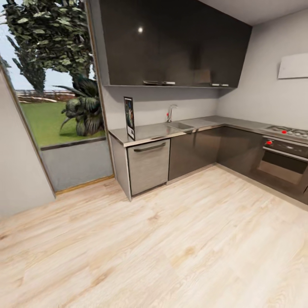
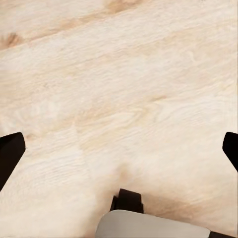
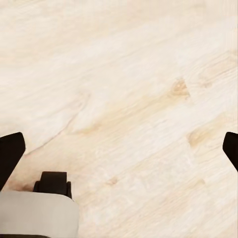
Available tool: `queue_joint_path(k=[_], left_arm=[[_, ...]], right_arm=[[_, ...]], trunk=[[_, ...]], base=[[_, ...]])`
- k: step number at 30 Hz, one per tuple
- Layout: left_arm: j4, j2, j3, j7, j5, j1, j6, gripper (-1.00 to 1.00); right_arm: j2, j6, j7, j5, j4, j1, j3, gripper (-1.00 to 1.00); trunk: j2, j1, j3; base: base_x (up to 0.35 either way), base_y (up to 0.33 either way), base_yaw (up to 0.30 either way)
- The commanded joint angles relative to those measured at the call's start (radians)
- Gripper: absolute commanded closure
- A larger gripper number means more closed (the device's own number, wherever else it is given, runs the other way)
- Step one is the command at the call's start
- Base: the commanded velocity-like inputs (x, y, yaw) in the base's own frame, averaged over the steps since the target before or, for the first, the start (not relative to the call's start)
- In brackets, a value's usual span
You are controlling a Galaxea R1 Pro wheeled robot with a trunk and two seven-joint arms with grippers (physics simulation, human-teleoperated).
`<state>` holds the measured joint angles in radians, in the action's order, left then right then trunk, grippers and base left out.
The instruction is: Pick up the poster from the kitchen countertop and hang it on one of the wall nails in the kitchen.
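Observation:
The poster (image 1: 129, 117) stands upright on the left end of the grey steel kitchen countertop (image 1: 158, 130), seen almost edge-on, with dark artwork and a black frame. The sink and chrome tap (image 1: 170, 113) lie further along the worktop. My left gripper (image 2: 119, 148) is open over bare wooden floor, its dark fingertips (image 2: 10, 153) wide apart at the frame edges. In the right wrist view my right gripper (image 3: 119, 148) is open too, nothing between its fingertips (image 3: 10, 153). No wall nail can be made out on the light-grey walls.
A tall window (image 1: 51, 98) with plants outside is left of the counter. An oven and hob (image 1: 284, 147) sit at the right, dark wall cabinets (image 1: 171, 42) above. Light wooden floor (image 1: 171, 239) stretches between me and the counter. Parts of my base (image 2: 148, 225) show below each wrist.

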<state>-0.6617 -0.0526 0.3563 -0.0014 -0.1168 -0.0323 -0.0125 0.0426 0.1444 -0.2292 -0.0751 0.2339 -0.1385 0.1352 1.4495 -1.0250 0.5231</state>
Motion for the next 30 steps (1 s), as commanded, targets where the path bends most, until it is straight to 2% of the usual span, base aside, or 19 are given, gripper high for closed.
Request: queue_joint_path(k=[1,14,19,28,30], left_arm=[[-0.001,-0.001,0.004,0.000,-0.010,0.000,-0.001,-1.00],[-0.001,-0.001,0.004,-0.001,-0.010,0.000,-0.003,-1.00],[-0.002,-0.001,0.004,-0.002,-0.010,0.000,-0.001,-1.00],[-0.006,-0.001,0.004,-0.002,-0.010,0.000,-0.003,-1.00],[-0.008,-0.001,0.004,-0.002,-0.010,0.000,-0.003,-1.00]], right_arm=[[0.000,0.000,-0.007,-0.008,-0.001,0.000,0.004,-1.00],[0.000,-0.001,-0.006,-0.008,-0.001,-0.001,0.004,-1.00],[0.006,-0.001,-0.003,-0.007,0.004,-0.001,0.000,-1.00],[0.004,-0.007,-0.007,-0.006,0.191,-0.001,0.000,-1.00],[0.001,-0.010,-0.007,-0.005,0.263,-0.001,0.002,-1.00]], trunk=[[0.000,0.000,0.001],[0.000,0.000,0.006],[0.000,0.000,0.007],[0.000,0.000,0.007],[0.000,0.000,0.007]], base=[[0.000,0.229,0.272],[0.005,0.047,0.268],[0.207,0.119,0.065],[0.275,0.159,0.005],[0.311,0.148,0.000]])
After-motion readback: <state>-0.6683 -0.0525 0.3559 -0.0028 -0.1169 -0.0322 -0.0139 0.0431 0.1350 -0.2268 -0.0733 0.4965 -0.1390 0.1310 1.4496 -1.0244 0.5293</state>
